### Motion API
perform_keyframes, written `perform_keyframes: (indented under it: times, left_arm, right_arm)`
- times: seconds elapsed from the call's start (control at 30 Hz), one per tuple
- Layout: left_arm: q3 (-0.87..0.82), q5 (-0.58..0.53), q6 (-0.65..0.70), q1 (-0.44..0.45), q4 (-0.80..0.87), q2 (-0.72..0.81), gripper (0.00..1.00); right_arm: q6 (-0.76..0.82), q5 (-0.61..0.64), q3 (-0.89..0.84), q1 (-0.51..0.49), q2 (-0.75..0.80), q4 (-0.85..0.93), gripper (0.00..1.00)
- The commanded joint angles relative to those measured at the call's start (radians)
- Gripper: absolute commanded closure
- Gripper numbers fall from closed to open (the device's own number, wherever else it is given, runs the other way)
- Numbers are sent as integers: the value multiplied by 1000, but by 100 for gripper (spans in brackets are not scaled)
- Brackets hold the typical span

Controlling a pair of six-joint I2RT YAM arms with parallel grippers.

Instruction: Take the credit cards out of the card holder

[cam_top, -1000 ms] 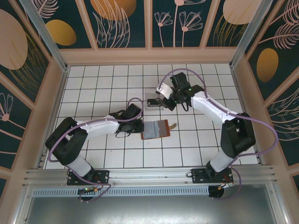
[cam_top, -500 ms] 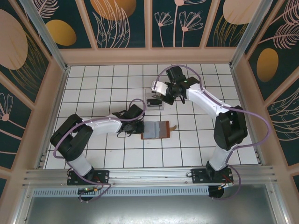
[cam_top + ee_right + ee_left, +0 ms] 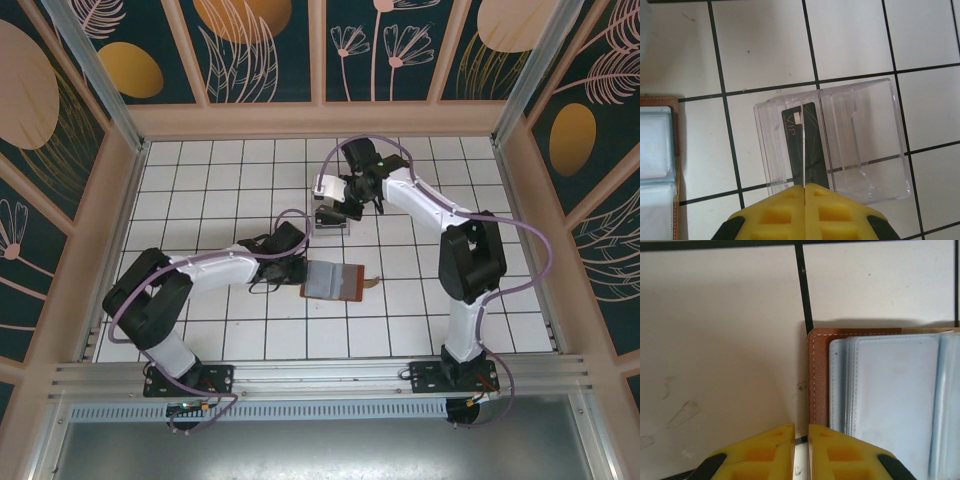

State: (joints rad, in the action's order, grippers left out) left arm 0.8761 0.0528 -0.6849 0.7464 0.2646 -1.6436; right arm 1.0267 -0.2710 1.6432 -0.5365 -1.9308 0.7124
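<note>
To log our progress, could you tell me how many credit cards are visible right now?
1 for certain: a dark card in the clear stand at the right gripper. A thin pale line across it may be another, edge-on; the wallet may hide more.

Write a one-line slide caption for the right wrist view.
Right hand pinches a thin card edge-on over a clear stand holding a dark card; wallet at left.
</note>
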Motion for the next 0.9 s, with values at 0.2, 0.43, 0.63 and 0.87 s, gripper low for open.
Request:
perform_keyframes:
  times: [0.2, 0.43, 0.63, 0.87]
  left_arm:
    - [6, -58, 1, -5, 88, 95, 82]
    - [3, -60, -2, -5, 100, 103, 82]
    - [-1, -64, -4, -5, 108, 114, 82]
    - [-8, -68, -7, -6, 113, 123, 82]
  right_arm:
    - [78, 68, 93, -5, -97, 109, 100]
    - [96, 66, 168, -29, -168, 151, 100]
    - [98, 53, 246, -50, -235, 211, 100]
    - [95, 59, 293, -62, -277, 240, 100]
